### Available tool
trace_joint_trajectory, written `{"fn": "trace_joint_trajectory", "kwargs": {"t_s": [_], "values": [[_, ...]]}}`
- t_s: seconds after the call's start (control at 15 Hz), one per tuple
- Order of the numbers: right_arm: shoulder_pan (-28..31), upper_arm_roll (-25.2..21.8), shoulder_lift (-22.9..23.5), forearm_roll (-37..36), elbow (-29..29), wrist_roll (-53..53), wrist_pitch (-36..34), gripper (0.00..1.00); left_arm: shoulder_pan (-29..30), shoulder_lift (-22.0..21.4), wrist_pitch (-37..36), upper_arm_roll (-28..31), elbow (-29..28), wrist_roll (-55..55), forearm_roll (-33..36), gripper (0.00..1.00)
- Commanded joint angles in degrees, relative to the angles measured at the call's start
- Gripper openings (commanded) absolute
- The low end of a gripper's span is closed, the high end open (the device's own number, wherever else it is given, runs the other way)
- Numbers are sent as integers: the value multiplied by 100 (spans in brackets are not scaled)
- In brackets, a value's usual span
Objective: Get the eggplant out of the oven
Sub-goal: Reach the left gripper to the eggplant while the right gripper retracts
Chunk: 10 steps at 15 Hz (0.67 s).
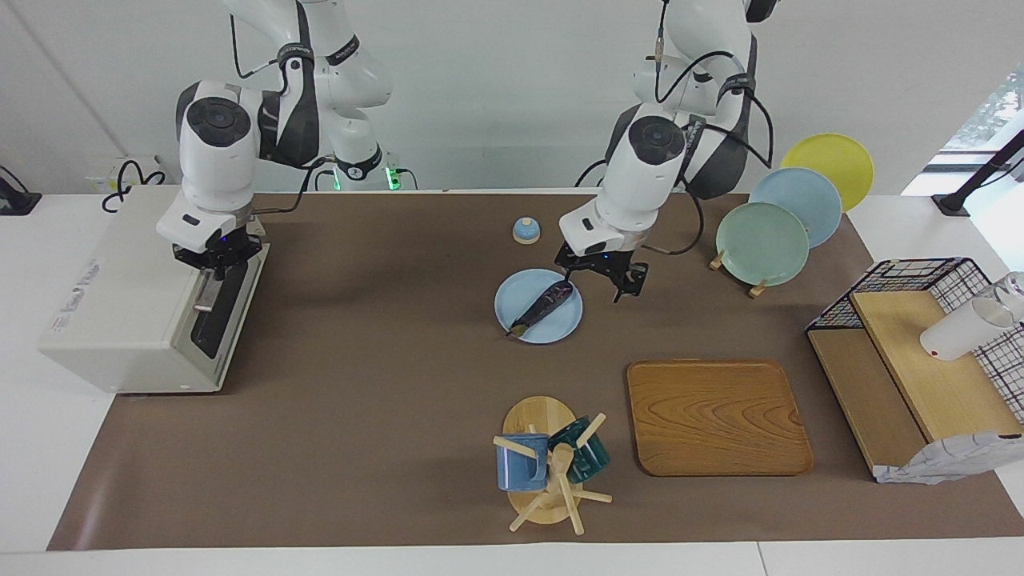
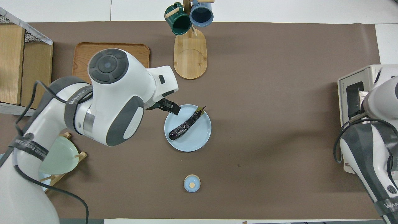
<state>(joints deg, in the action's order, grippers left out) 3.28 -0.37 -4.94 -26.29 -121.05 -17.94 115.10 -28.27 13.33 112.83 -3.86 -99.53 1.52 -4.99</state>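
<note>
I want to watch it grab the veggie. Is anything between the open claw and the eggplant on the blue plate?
Nothing visible. The open left gripper hangs over the round light-blue plate's edge, beside the long dark purple eggplant.

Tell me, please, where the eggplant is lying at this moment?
The eggplant lies on the light blue plate near the table's middle, outside the oven, with the small blue lid nearer the robots.
</note>
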Motion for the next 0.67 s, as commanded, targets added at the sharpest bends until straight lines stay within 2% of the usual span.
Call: {"fn": "trace_joint_trajectory", "kwargs": {"t_s": [0.0,0.13,0.2,0.33,0.47,0.6], "values": [[208,-51,81,350,324,-236,-494,0,-135,134,99,87,-31,514,-72,100],[191,-42,116,1297,1255,-192,-1468,1,-144,213,90,87,-66,752,-72,100],[191,-42,134,1606,1651,-192,-1847,6,-161,275,98,87,-92,814,-72,100],[138,2,178,2003,2259,-183,-2419,6,-337,301,325,87,-346,815,-81,100],[112,28,274,2451,2751,-79,-2720,8,-380,301,432,87,-532,824,-72,100],[-89,29,327,2444,2841,167,-2756,15,-477,301,441,78,-663,824,-81,100]]}}
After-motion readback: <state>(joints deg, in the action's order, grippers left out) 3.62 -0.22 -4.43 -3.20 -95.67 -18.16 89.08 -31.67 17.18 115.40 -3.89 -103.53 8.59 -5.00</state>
